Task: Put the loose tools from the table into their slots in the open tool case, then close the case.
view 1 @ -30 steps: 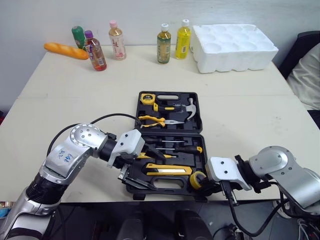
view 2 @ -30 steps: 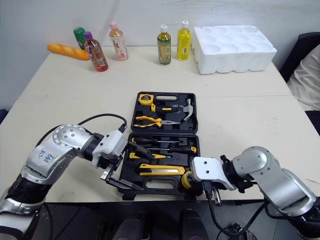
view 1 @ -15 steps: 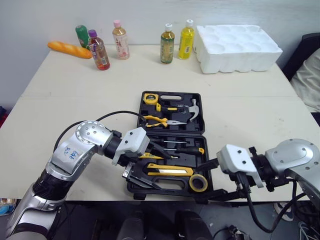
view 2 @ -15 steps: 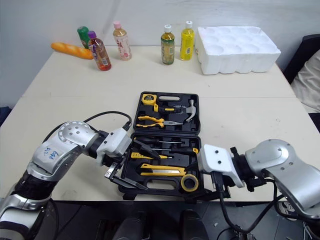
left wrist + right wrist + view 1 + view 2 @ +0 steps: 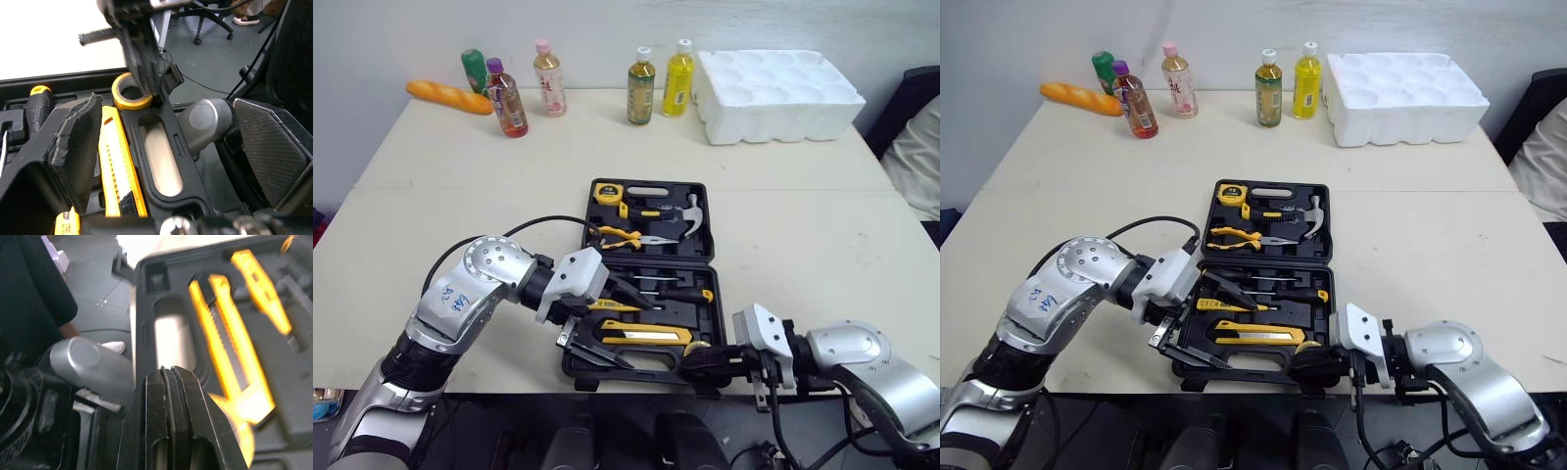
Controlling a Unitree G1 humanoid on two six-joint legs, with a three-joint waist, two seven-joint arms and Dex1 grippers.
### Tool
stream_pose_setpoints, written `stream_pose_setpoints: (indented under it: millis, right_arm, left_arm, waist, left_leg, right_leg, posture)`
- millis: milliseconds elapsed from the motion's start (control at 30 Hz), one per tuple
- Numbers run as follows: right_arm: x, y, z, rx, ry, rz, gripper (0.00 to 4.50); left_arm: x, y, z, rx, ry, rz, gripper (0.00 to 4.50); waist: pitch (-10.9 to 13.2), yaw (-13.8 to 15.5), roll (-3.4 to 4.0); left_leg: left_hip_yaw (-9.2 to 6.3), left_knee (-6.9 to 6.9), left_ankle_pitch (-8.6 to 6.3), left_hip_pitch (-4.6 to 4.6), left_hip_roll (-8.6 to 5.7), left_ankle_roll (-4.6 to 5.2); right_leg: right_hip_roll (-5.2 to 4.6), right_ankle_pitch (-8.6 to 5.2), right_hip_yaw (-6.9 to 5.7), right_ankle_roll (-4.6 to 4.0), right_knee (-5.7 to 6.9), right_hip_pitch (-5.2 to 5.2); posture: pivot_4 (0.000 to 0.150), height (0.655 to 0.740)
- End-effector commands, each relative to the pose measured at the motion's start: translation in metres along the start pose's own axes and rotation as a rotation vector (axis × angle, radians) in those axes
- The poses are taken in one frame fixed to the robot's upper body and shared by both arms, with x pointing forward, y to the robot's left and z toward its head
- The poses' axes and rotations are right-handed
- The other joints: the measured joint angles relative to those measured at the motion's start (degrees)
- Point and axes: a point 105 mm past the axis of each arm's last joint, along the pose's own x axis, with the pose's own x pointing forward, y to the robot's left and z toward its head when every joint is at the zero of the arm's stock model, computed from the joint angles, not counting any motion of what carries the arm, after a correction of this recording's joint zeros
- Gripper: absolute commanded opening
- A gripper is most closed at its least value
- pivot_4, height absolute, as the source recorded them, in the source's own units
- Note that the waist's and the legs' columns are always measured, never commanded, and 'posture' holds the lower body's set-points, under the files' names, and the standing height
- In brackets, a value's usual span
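**Right pincer** (image 5: 693, 358), at the near edge of the surface (image 5: 783, 225): its fingers are pressed together. The tips are at the yellow tape roll (image 5: 122, 100), in the near corner of the open tool case (image 5: 705, 245). Whether they pinch the roll's wall cannot be told.

**Left pincer** (image 5: 631, 335), across the case's handle opening (image 5: 159, 156) from the right pincer: its fingers are spread wide and hold nothing. One finger is over the near tray and the other is outside the case's near edge. The utility knife (image 5: 117, 161) lies in its slot beside the tray-side finger.

**Just beyond the left pincer:** the screwdrivers (image 5: 671, 291) lie in their slots.

**Farther from both pincers:** the lid half lies open on the surface. It holds the pliers (image 5: 625, 235), claw hammer (image 5: 687, 209) and tape measure (image 5: 605, 193).

**Well beyond both pincers, along the far edge:** a baguette (image 5: 448, 98), five bottles (image 5: 546, 78) and a white foam tray (image 5: 778, 93).
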Motion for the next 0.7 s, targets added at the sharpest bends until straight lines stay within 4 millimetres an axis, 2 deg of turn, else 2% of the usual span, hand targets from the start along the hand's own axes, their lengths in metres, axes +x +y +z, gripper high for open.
stream_pose_setpoints:
  millis: [33, 233, 333, 467, 533, 600, 700]
  right_arm:
    - [-0.001, -0.006, -0.010, -0.035, -0.011, -0.054, 0.04]
    - [-0.004, 0.004, -0.053, 0.080, 0.023, -0.097, 0.04]
    - [-0.004, 0.006, -0.064, 0.108, 0.029, -0.121, 0.04]
    - [-0.002, 0.003, -0.067, 0.129, 0.012, -0.138, 0.04]
    - [-0.002, 0.002, -0.066, 0.136, 0.007, -0.138, 0.04]
    - [-0.002, 0.002, -0.061, 0.121, 0.011, -0.126, 0.04]
    - [-0.003, 0.000, -0.043, 0.079, -0.007, -0.118, 0.04]
  left_arm:
    - [-0.001, -0.002, 0.006, 0.031, -0.001, 0.005, 4.50]
    - [-0.002, -0.002, 0.001, 0.033, 0.010, 0.015, 4.50]
    - [-0.002, -0.002, -0.001, 0.036, 0.014, 0.015, 4.50]
    - [-0.002, -0.002, -0.004, 0.041, 0.016, 0.018, 4.50]
    - [-0.002, -0.002, -0.005, 0.044, 0.016, 0.020, 4.50]
    - [-0.001, -0.001, -0.006, 0.044, 0.014, 0.027, 4.50]
    - [-0.005, 0.003, -0.009, -0.014, -0.015, 0.096, 4.50]
  waist:
    - [0.0, 0.0, 0.00]
    - [0.0, 0.0, -0.04]
    - [-0.1, 0.1, -0.23]
    - [-0.2, 0.0, -0.29]
    - [-0.2, 0.0, -0.32]
    - [-0.2, 0.0, -0.31]
    - [-0.2, 0.0, -0.26]
  left_leg:
    - [0.00, 0.00, 0.00, 0.01, 0.01, 0.00]
    - [0.00, -0.01, 0.01, 0.18, 0.02, -0.02]
    - [-0.06, -0.05, -0.02, 0.38, 0.05, -0.01]
    - [-0.14, -0.14, -0.60, 1.25, 0.13, 0.38]
    - [-0.19, -0.14, -0.68, 1.41, 0.19, 0.32]
    - [-0.20, -0.14, -0.70, 1.43, 0.23, 0.27]
    - [-0.21, -0.14, -0.70, 1.42, 0.24, 0.24]
  right_leg:
    - [0.01, 0.00, 0.00, 0.00, 0.01, 0.00]
    - [0.02, 0.00, 0.00, 0.00, -0.02, 0.17]
    - [0.02, 0.00, -0.03, 0.00, -0.13, 0.42]
    - [0.01, -0.03, -0.06, -0.06, -0.72, 1.43]
    - [0.02, -0.04, -0.09, -0.08, -0.85, 1.62]
    - [0.02, -0.05, -0.11, -0.09, -0.87, 1.64]
    - [0.01, -0.06, -0.13, -0.11, -0.88, 1.63]
  posture:
    - [0.150, 0.7400]
    - [0.150, 0.7400]
    - [0.150, 0.7400]
    - [0.150, 0.7400]
    - [0.150, 0.7400]
    - [0.150, 0.7400]
    - [0.150, 0.7400]
